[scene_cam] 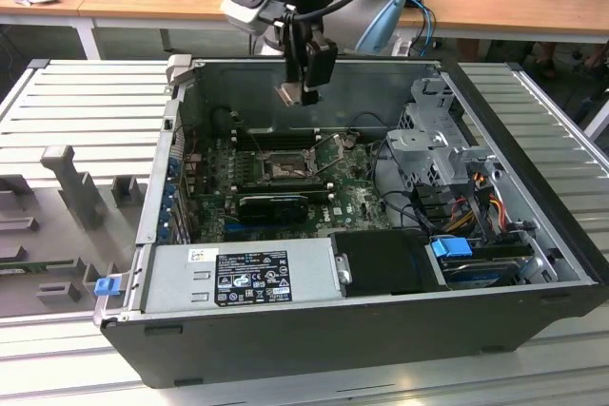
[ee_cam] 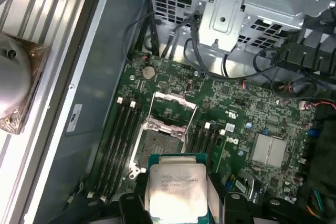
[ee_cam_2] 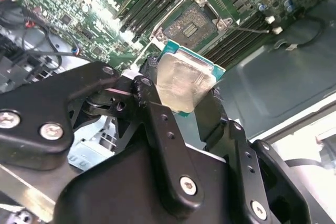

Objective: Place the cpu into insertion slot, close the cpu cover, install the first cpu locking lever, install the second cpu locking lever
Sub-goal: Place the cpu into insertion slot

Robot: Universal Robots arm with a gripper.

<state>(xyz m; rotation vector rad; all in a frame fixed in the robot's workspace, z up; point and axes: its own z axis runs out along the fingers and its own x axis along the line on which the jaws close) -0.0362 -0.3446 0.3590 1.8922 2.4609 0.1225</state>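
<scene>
At the exterior view's left, grey fixtures [scene_cam: 71, 187] stand on the ribbed bench [scene_cam: 86, 92], and a blue clip [scene_cam: 107, 284] sits at the near corner of the open case [scene_cam: 381, 330]. Along the case's near wall lies the power supply [scene_cam: 238, 275]. Behind it spreads the green board [scene_cam: 352, 199], with a long black card [scene_cam: 274, 204] just on the near side of the slot [scene_cam: 284, 170]. The hand [scene_cam: 303, 92] hangs above the board, close to the case's far wall. It is clenched on the cpu [scene_cam: 289, 93], which is held in the air, well clear of the slot beneath. Toward the exterior view's right are the drive cage [scene_cam: 433, 140] and a blue latch [scene_cam: 452, 246] among cables.

In the second wrist view the hand [ee_cam_2: 184, 92] shows two black fingers [ee_cam_2: 157, 114] pinching opposite edges of the cpu [ee_cam_2: 184, 80]. Its pale metal face is turned to the camera and its green rim shows. The slot [ee_cam_2: 193, 22] lies beyond, dark and uncovered, with memory slots [ee_cam_2: 152, 3] alongside.

In the first wrist view the cpu [ee_cam: 176, 190] sits gripped in the hand [ee_cam: 177, 203], apart from the slot [ee_cam: 157, 142]. The cover [ee_cam: 173, 109] is swung open off the slot, and a silver heatsink [ee_cam: 269, 149] stands elsewhere on the board.
</scene>
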